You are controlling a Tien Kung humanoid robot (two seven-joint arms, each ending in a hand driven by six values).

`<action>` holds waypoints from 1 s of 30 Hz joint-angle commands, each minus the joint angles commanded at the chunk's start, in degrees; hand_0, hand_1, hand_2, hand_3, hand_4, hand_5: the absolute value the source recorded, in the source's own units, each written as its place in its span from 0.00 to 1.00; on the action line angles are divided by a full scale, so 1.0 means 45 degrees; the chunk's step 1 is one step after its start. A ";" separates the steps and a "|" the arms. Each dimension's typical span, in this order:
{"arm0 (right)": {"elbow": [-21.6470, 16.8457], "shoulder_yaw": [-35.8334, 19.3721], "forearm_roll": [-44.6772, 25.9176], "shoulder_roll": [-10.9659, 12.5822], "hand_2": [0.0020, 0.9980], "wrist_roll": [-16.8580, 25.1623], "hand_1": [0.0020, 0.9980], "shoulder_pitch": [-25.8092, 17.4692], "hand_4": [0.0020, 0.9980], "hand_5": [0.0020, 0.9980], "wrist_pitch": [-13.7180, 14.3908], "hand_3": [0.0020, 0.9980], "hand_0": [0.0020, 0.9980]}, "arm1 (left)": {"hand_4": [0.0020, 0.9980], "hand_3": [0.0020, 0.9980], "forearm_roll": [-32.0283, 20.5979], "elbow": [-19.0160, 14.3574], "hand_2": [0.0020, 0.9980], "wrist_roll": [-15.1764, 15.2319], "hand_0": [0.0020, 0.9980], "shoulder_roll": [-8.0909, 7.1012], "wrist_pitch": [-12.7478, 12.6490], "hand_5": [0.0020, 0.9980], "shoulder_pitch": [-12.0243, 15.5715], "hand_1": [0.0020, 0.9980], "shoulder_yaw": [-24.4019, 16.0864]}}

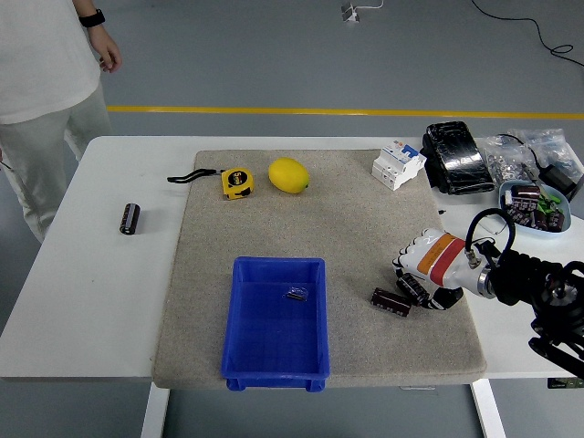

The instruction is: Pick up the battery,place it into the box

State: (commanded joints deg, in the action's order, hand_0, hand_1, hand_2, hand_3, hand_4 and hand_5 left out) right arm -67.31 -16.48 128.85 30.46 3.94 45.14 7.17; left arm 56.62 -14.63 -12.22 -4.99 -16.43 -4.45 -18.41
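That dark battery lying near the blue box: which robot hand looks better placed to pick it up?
The right. The right robot hand is already over the mat, fingers curled right beside the battery. No left arm is in view at all.
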 joint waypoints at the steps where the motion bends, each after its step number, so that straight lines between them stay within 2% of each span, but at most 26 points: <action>1: -0.0022 -0.0001 -0.0007 0.0014 0.55 -0.0002 0.47 0.0001 0.85 0.16 0.0002 0.50 0.32 | 0.63 0.63 0.0010 0.0001 0.69 -0.0002 0.68 -0.0002 0.0001 0.71 -0.0001 0.63 -0.0004; 4: -0.0083 -0.0031 -0.0016 0.0043 0.55 -0.0008 0.47 0.0008 0.85 0.16 0.0013 0.50 0.32 | 0.63 0.63 0.0027 0.0003 0.69 -0.0008 0.68 -0.0007 0.0002 0.71 -0.0003 0.63 -0.0009; 5: -0.0100 -0.0048 -0.0014 0.0052 0.52 -0.0009 0.45 0.0012 0.83 0.17 0.0010 0.48 0.31 | 0.63 0.63 0.0030 0.0004 0.69 -0.0009 0.68 -0.0009 0.0002 0.71 -0.0004 0.63 -0.0009; 16: -0.0406 -0.0390 -0.0090 0.0221 0.51 -0.0141 0.44 -0.0028 0.83 0.17 -0.0219 0.48 0.30 | 0.63 0.63 0.0106 0.0021 0.69 -0.0048 0.68 -0.0026 -0.0012 0.71 0.0005 0.63 -0.0062; 23: -0.1258 -0.0820 -0.0027 0.0280 0.51 -0.0459 0.43 0.0090 0.81 0.17 -0.0458 0.47 0.28 | 0.63 0.63 0.0172 0.0035 0.69 -0.0067 0.68 -0.0044 -0.0032 0.71 0.0071 0.63 -0.0122; 30: -0.2734 -0.0663 0.0006 0.0070 0.51 -0.0809 0.43 0.0351 0.81 0.19 -0.0761 0.47 0.28 | 0.63 0.63 0.0303 0.0044 0.69 -0.0115 0.68 -0.0058 -0.0015 0.71 0.0139 0.63 -0.0214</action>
State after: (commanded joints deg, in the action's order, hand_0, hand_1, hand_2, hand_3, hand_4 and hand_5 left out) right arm -79.61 -19.46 128.88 30.77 0.30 46.72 3.74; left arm 57.99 -14.43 -12.74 -5.25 -16.50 -3.82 -19.37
